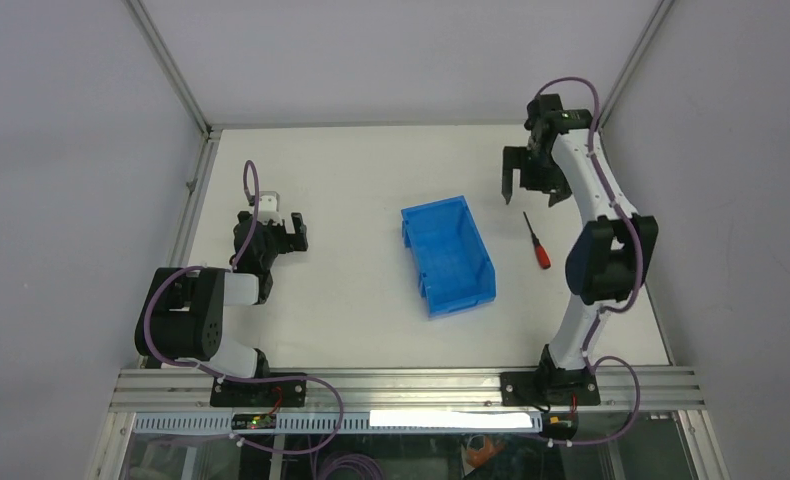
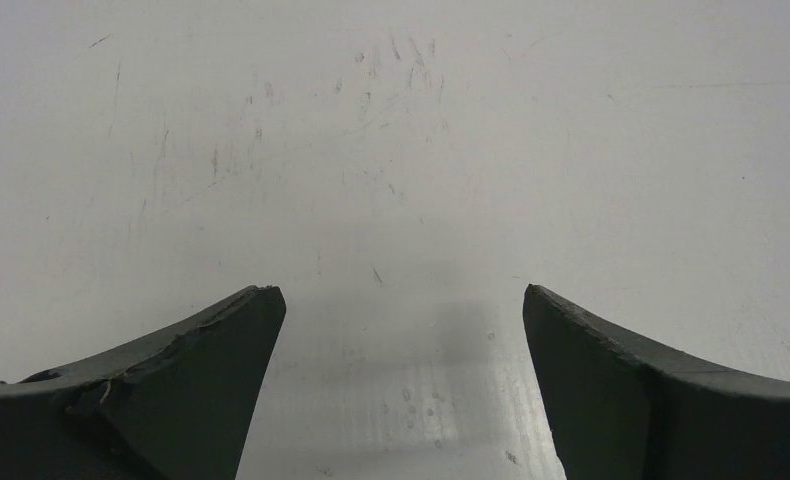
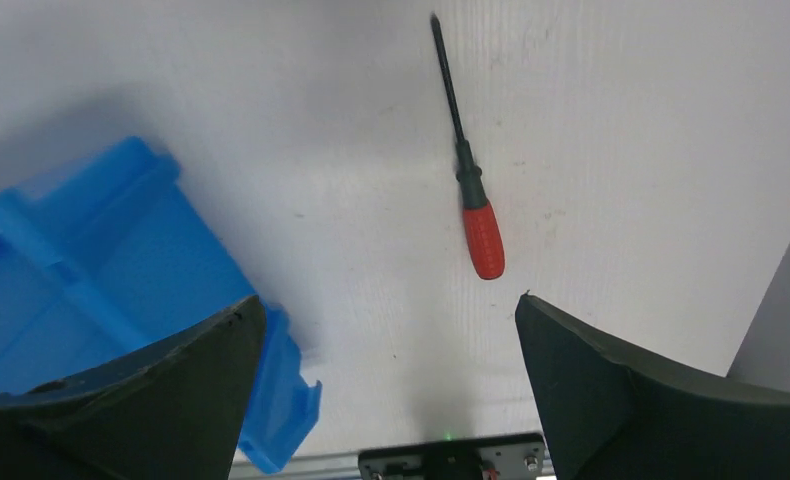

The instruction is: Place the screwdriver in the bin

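While the right claw [image 1: 534, 190] hangs with jaws spread wide, the screwdriver [image 3: 471, 190] lies flat on the worktop [image 3: 621, 150] just ahead of it, in line with the gap. The bin [image 3: 91, 260] sits to that claw's left, screwdriver outside it. Farthest off, the left claw [image 1: 293, 235] gapes wide.

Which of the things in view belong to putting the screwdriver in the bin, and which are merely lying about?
Job: screwdriver; bin; right gripper, open.
Just there: left gripper, open; table; frame rail.
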You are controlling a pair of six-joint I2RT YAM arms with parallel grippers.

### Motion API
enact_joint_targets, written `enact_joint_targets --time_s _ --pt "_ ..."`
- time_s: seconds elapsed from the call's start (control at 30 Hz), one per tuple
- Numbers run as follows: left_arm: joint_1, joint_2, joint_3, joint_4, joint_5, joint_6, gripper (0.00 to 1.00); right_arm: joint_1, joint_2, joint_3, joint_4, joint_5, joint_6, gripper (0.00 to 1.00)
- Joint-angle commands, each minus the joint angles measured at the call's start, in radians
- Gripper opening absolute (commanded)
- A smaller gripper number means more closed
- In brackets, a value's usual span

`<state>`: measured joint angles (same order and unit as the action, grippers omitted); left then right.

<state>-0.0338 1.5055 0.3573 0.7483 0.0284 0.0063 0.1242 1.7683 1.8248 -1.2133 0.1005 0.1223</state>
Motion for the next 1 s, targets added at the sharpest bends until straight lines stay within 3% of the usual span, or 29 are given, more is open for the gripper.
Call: enact_joint_targets --time_s 0.0,0.3,0.43,0.5,0.57,0.67,0.7,0.97 --pt "-0.01 0.0 0.022 0.065 0.017 -0.015 0.99 -0.061 0.131 -0.031 -0.166 -0.013 -0.066 0.99" --pt "-0.01 0.0 0.022 0.065 0.016 -0.015 0.99 -0.121 0.293 -0.254 0.106 -0.022 -0.112 0.95" --pt "-0.01 0.001 0.022 0.065 0.015 -0.015 0.99 -0.138 0.336 -0.29 0.165 -0.044 -0.116 0.86" --pt "-0.009 0.001 0.022 0.065 0.015 -0.015 0.99 -0.151 0.344 -0.306 0.184 -0.056 -0.116 0.76" --pt "-0.01 0.001 0.022 0.064 0.016 -0.015 0.99 -0.156 0.349 -0.307 0.194 -0.072 -0.135 0.58" --pt "-0.01 0.001 0.022 0.063 0.016 -0.015 0.99 -0.154 0.356 -0.275 0.166 -0.066 -0.15 0.04" --pt "-0.01 0.002 0.022 0.065 0.016 -0.015 0.99 -0.153 0.354 -0.26 0.15 -0.057 -0.15 0.0" --pt "-0.01 0.0 0.022 0.065 0.016 -0.015 0.99 -0.126 0.244 -0.092 -0.189 -0.078 -0.113 0.0"
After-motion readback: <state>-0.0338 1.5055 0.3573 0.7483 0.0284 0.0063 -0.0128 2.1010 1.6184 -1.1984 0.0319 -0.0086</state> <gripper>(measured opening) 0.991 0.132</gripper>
